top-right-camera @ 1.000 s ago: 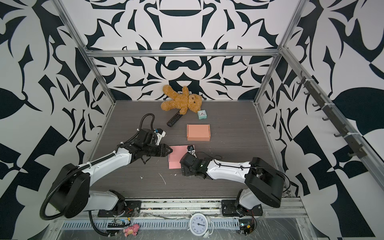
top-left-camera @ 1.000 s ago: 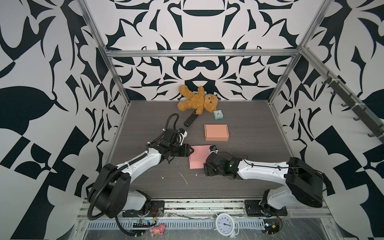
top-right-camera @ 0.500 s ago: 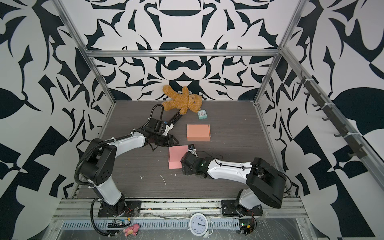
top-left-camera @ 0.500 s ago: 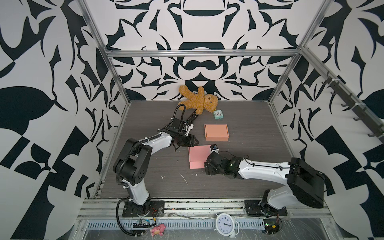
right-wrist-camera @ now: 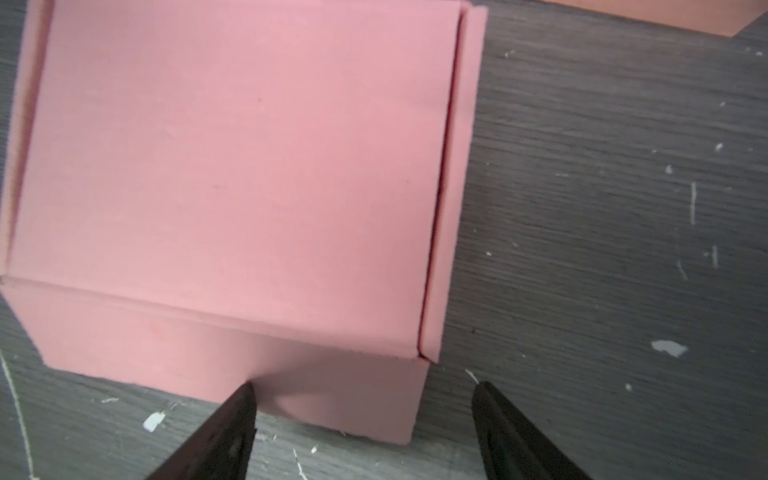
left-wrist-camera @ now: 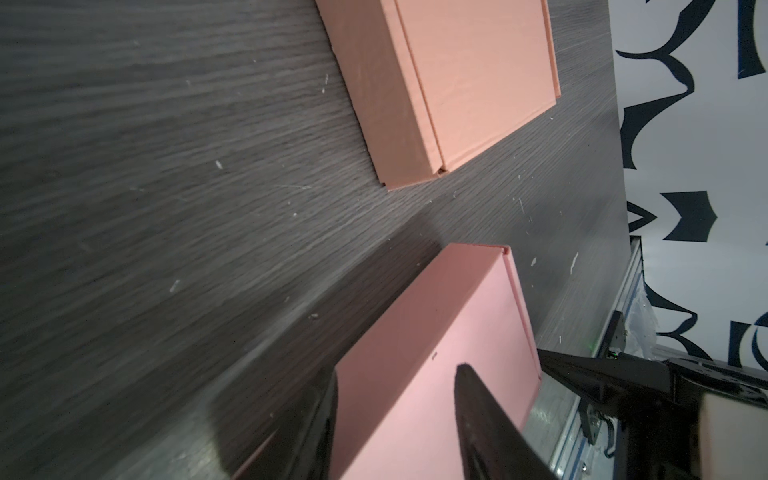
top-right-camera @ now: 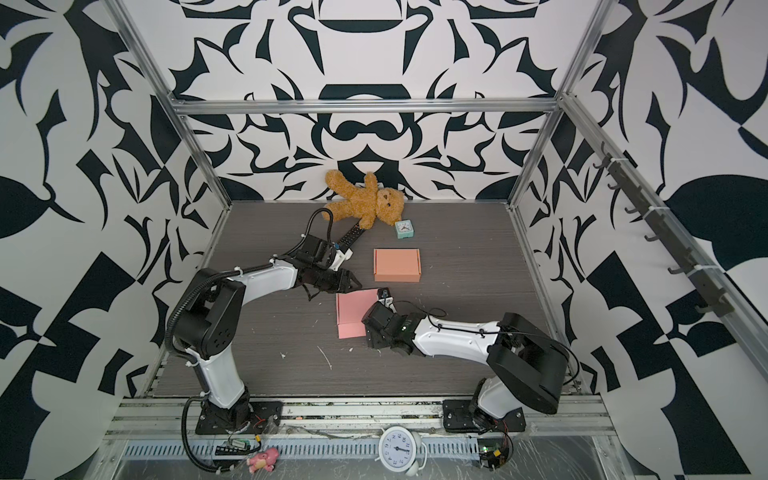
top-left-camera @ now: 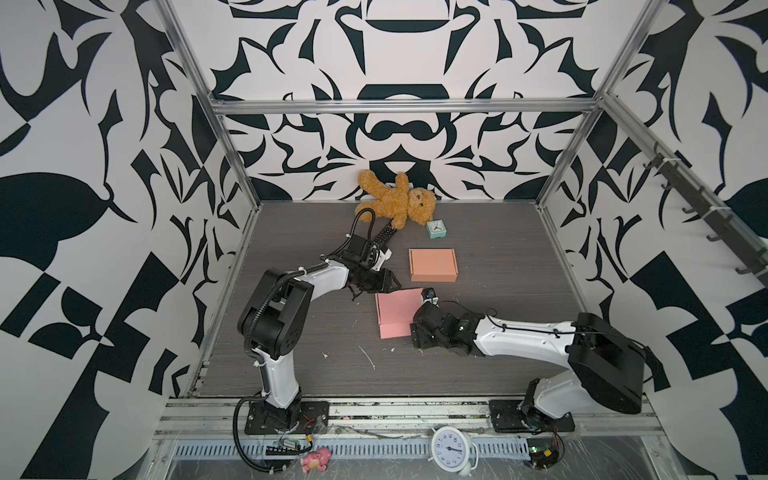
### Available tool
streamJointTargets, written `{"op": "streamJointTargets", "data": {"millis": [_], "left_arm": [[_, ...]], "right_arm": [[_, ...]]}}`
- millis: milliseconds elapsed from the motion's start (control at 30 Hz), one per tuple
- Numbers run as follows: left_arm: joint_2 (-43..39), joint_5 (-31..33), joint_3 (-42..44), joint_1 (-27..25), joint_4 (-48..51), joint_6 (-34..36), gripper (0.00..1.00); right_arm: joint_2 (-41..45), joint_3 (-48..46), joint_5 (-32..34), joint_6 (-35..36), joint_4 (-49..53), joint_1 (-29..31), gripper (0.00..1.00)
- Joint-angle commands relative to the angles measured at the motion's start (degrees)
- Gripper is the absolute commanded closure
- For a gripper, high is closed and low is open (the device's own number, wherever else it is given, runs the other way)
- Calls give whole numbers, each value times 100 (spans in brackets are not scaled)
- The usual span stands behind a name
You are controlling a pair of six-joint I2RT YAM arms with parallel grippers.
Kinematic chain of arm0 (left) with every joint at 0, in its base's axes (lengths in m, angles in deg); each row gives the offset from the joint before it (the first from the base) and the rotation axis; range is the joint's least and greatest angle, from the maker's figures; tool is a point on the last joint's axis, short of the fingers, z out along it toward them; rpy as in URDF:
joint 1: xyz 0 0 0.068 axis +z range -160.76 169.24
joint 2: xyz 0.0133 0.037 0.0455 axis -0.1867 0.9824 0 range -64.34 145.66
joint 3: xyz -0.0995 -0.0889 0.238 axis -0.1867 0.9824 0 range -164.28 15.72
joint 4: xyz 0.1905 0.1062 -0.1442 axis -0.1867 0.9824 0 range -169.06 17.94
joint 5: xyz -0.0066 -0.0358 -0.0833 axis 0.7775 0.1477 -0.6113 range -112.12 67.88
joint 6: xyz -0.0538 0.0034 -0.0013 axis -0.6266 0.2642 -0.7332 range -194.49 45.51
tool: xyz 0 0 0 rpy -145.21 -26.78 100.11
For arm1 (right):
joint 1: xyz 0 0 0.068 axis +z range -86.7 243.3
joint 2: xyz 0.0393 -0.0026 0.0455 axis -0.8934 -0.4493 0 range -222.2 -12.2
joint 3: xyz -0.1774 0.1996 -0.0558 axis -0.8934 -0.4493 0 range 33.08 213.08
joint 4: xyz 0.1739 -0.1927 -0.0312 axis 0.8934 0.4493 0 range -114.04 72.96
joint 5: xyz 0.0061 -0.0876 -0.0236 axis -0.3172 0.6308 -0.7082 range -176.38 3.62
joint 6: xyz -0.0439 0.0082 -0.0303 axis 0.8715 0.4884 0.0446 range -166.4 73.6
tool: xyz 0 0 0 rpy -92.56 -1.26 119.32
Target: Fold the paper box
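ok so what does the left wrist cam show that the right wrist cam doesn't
Left wrist only: the patterned wall, part of the right arm beyond the pink box, most of the closed orange box, and the left gripper, jaws apart.
Right wrist only: the pink box's whole lid, shut, and the open right gripper just short of its side wall.
Both: the pink box, the orange box (only a corner in the right wrist view) and the dark table with white scraps.
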Motion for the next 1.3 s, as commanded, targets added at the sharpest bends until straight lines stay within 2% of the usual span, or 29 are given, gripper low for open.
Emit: {"op": "streamJointTargets", "data": {"millis": [0, 867, 1267], "left_arm": [[94, -263, 74, 16, 86, 107, 52], [-383, -464, 955, -18, -274, -115, 56], [-681, -436, 1518, -29, -724, -466, 59]], "right_arm": [[-62, 186, 161, 113, 46, -52, 17], [-322, 272, 139, 249, -77, -261, 17], [-249, 206, 139, 215, -79, -256, 17]]}}
